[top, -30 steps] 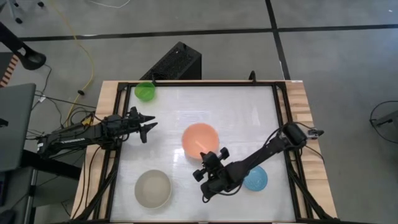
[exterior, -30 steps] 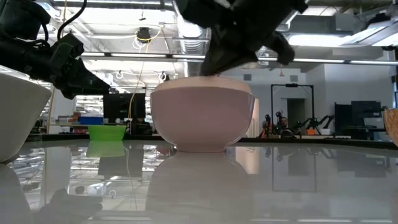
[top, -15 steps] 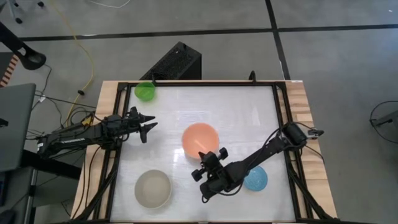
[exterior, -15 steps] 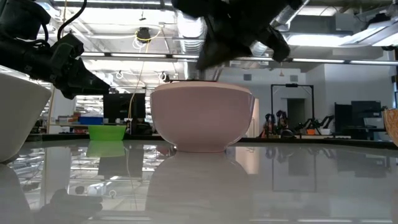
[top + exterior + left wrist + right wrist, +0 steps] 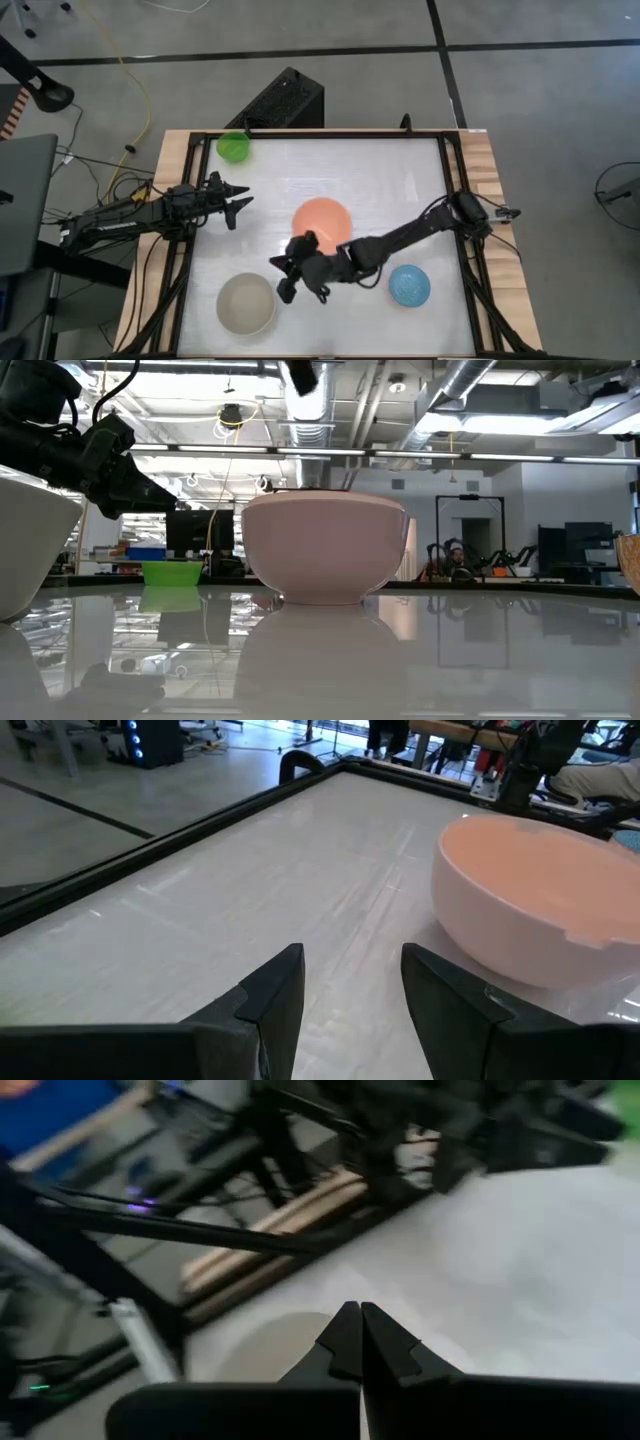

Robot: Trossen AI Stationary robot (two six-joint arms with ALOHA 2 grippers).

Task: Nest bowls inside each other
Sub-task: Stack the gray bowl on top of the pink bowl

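At the tabletop's (image 5: pixel 400 170) left edge the left hand (image 5: pixel 238 200) waits with its fingers spread and nothing between them, pointing across toward the centre. Beyond it, in the far left corner, sits the small bright green round plastic bowl (image 5: pixel 233 147); at the near left sits the grey-beige round plastic bowl (image 5: pixel 246 304), upright and empty. The right hand (image 5: pixel 287 277), fingers pressed together and carrying nothing, hangs between that grey-beige bowl and the pink-salmon round plastic bowl (image 5: pixel 321 224) at the centre, just beside the latter's near-left rim. The small light blue round plastic bowl (image 5: pixel 409 285) lies behind that hand, back along its arm toward the right, so the right arm is judged the nearer to three of the four bowls. No bowl is nested yet. A white curved wall (image 5: pixel 30 550) is cut off at the low view's left edge; which bowl it is cannot be told. The right wrist view is blurred.
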